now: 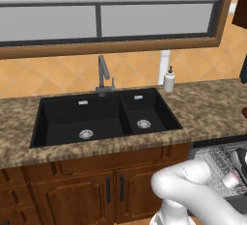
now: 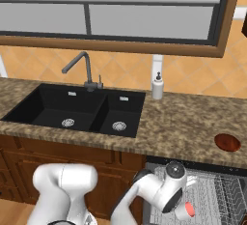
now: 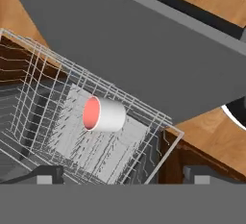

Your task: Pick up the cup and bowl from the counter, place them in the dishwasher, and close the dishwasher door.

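Hand view: cup lies sideways on the rack, apart from the wide-open pincer.

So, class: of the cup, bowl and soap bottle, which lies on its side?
The cup, tipped over in the dishwasher rack; the soap bottle stands upright, the bowl sits flat.

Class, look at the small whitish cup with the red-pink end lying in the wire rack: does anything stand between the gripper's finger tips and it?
Nothing visible does. The small whitish cup lies on its side in the silver wire-mesh rack, below the gripper, with open space between.
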{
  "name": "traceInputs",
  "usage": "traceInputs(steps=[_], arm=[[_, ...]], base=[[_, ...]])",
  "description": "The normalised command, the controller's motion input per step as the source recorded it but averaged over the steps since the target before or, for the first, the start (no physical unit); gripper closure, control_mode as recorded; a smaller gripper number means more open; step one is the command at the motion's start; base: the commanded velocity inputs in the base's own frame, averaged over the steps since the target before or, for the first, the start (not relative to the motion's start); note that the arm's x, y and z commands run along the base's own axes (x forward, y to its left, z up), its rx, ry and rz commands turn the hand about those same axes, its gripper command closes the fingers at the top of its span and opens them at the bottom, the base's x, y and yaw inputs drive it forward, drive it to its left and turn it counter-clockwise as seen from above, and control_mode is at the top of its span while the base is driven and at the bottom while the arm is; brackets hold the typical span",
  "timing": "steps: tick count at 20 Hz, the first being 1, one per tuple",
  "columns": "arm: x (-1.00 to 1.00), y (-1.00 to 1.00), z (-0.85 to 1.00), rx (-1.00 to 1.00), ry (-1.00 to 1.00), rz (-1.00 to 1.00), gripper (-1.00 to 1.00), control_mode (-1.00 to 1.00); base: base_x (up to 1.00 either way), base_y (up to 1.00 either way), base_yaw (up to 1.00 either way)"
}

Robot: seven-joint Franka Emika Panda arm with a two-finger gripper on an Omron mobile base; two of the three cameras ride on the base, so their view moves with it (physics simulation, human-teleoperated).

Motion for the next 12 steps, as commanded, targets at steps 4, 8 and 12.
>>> traceInputs(steps=[4, 8, 12], arm=[[-0.37, 0.00, 1.00, -0.08, 0.00, -0.15, -1.00, -1.00], [-0.02, 0.00, 0.93, -0.07, 0.00, -0.06, -1.00, -1.00], [0.03, -0.04, 0.77, -0.03, 0.00, -0.01, -1.00, -1.00]], base=[[0.00, 0.00, 0.00], [0.00, 0.00, 0.00], [0.00, 0.00, 0.00]])
